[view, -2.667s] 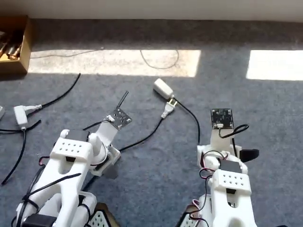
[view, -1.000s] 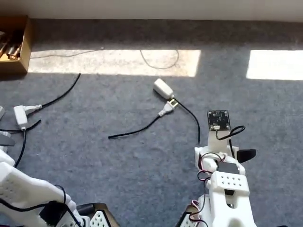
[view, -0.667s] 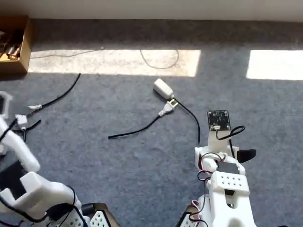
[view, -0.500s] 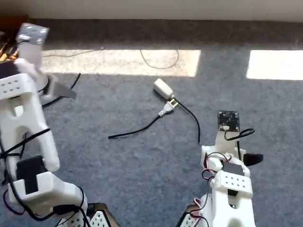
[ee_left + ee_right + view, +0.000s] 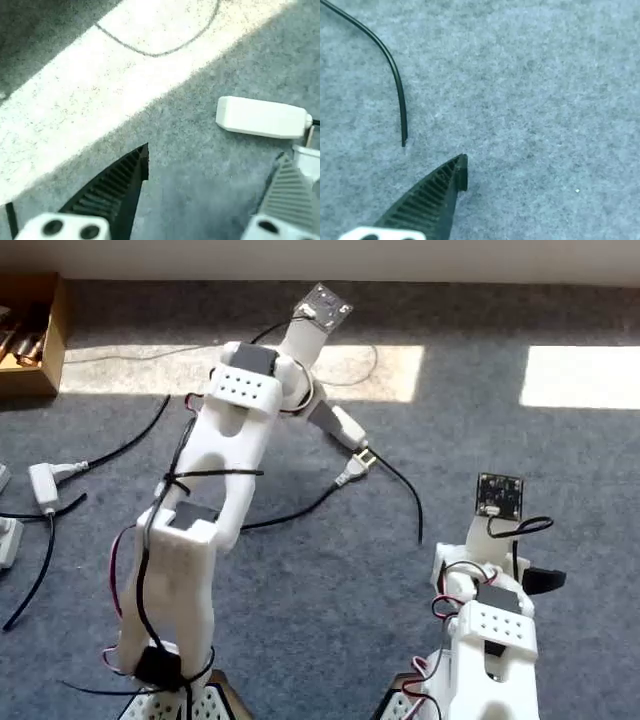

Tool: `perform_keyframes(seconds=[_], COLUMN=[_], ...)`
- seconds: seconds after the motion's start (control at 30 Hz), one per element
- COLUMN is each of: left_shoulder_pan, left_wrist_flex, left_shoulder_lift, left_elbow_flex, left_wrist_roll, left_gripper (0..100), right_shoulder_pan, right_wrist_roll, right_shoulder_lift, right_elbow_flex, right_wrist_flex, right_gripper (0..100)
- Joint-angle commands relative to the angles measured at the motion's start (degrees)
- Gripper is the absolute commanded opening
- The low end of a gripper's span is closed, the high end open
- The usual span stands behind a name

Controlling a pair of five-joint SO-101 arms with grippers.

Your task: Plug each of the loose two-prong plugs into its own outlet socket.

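Observation:
A white socket block [image 5: 262, 117] lies on the grey carpet, with a white two-prong plug [image 5: 352, 472] on a black cord [image 5: 290, 512] beside its end. My left gripper [image 5: 215, 170] hangs open just above the carpet, with the block a little beyond its grey finger [image 5: 287, 192]; from above, the left gripper [image 5: 335, 425] partly covers the socket block [image 5: 350, 432]. A second white plug [image 5: 45, 483] lies at the far left. My right gripper [image 5: 525, 575] is open over bare carpet, its black finger [image 5: 440, 195] near a loose cord end [image 5: 403, 142].
A wooden box [image 5: 35, 335] stands at the back left. A thin wire [image 5: 335, 370] loops across the sunlit patch of carpet. Black cords [image 5: 130, 440] trail at the left, and another white piece [image 5: 8, 540] lies at the left edge.
My left arm has swung from the far left across to the middle and now stretches out over the white socket block. The right arm has shifted slightly to the right.

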State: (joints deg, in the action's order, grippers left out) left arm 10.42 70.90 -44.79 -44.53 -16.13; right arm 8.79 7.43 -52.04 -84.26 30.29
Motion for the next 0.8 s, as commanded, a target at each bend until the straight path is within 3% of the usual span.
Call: perform_keyframes(seconds=[0.0,0.2,0.37,0.53,0.77], left_shoulder_pan=[0.92,2.24,3.38,4.26,4.35], left_wrist_flex=[4.92,11.87,17.32,18.02,10.11], left_shoulder_lift=[-11.74,-25.80,-27.21,-22.81,-22.81], left_elbow_flex=[-18.51,-41.45,-51.30,-47.87,-36.09], left_wrist_roll=[1.05,1.76,7.82,8.88,8.97], left_gripper=[28,29,29,29,29], right_shoulder_pan=[-0.57,-0.66,-1.63,-1.80,-1.80], right_wrist_roll=[-0.18,-0.18,-0.18,-0.18,-0.18], right_shoulder_lift=[-1.10,-1.10,-1.10,-1.10,-1.10], right_elbow_flex=[0.75,0.75,0.66,0.57,0.57], right_wrist_flex=[-0.92,-0.92,-0.92,-0.92,-0.92], right_gripper=[59.3,59.3,59.3,59.3,59.3])
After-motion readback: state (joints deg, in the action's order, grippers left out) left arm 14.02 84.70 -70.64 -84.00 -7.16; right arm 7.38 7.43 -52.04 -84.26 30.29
